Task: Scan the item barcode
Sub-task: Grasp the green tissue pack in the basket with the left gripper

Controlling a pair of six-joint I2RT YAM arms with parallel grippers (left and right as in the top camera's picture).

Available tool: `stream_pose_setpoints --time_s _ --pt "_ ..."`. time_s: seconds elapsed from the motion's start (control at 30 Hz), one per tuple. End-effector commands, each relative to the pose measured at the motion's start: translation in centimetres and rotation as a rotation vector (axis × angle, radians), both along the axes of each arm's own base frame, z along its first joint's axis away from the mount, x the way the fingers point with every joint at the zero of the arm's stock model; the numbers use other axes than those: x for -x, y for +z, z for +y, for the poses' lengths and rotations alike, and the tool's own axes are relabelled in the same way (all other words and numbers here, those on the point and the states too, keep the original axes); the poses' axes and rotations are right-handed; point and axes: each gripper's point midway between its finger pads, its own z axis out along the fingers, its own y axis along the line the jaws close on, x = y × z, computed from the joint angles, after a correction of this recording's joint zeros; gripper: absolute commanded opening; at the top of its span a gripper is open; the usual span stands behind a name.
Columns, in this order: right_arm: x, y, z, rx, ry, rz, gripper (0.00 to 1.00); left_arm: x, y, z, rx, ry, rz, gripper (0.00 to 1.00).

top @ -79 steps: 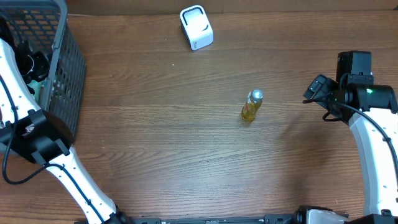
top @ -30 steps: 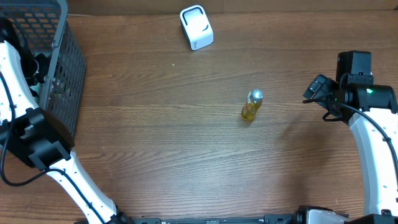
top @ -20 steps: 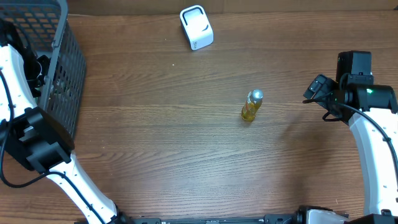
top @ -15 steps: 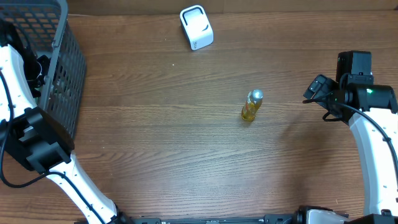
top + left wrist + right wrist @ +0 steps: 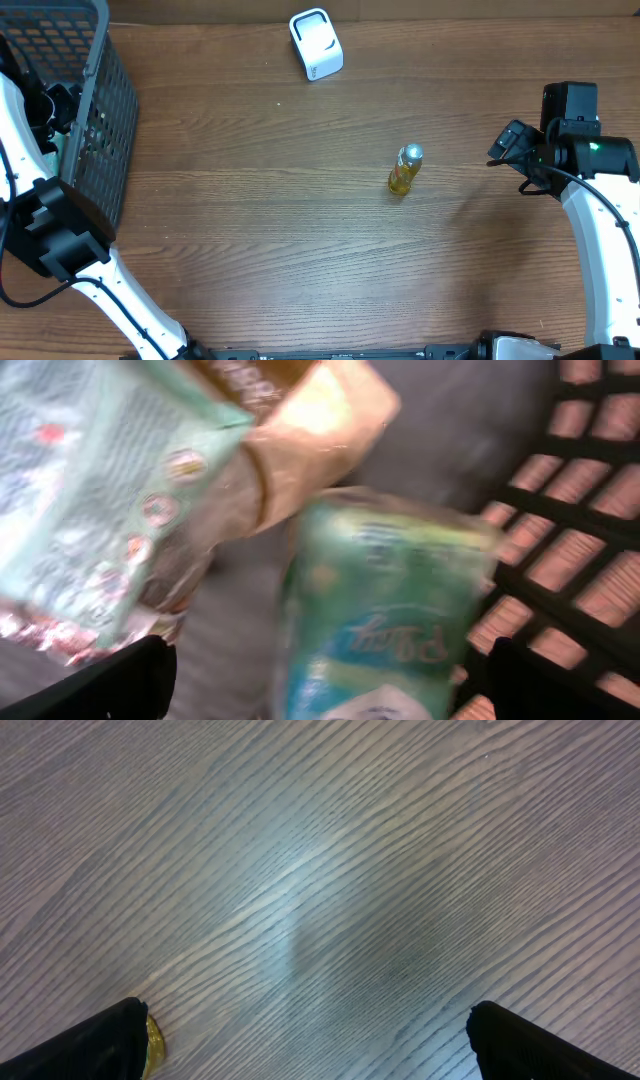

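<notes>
Table: open wood runs from the basket at its left edge to the right gripper, which hangs splayed and empty near the right edge. We judge the step as pickup. The left gripper sits inside the basket, fingers released, astride a green packet. Next we need to close on it, lift it clear of the mesh wall, and carry it to the white scanner at the far edge, well apart from the upright bottle.

Bare bench lies wide between an upright bottle and a wire basket at the left edge; packets crowd the basket's inside.
</notes>
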Motion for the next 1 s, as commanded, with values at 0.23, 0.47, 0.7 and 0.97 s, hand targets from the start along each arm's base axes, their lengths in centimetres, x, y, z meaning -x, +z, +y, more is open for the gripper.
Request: stream_pose_setpoints --time_s 0.23,0.47,0.7,0.97 --pt "-0.2 0.4 -0.2 0.004 -0.010 -0.013 1.00 -0.5 -3.8 -2.4 0.091 -0.163 0.012 0.96" --pt "-0.2 0.4 -0.2 0.004 -0.010 -0.013 1.00 -0.1 -5.1 -2.2 0.085 -0.154 0.034 0.88" --pt "-0.2 0.4 -0.2 0.004 -0.010 -0.013 1.00 -0.1 -4.8 -2.1 0.085 -0.142 0.032 0.57" --pt "-0.2 0.4 -0.2 0.004 -0.010 -0.013 1.00 -0.5 0.6 -0.7 -0.002 -0.064 -0.015 0.45"
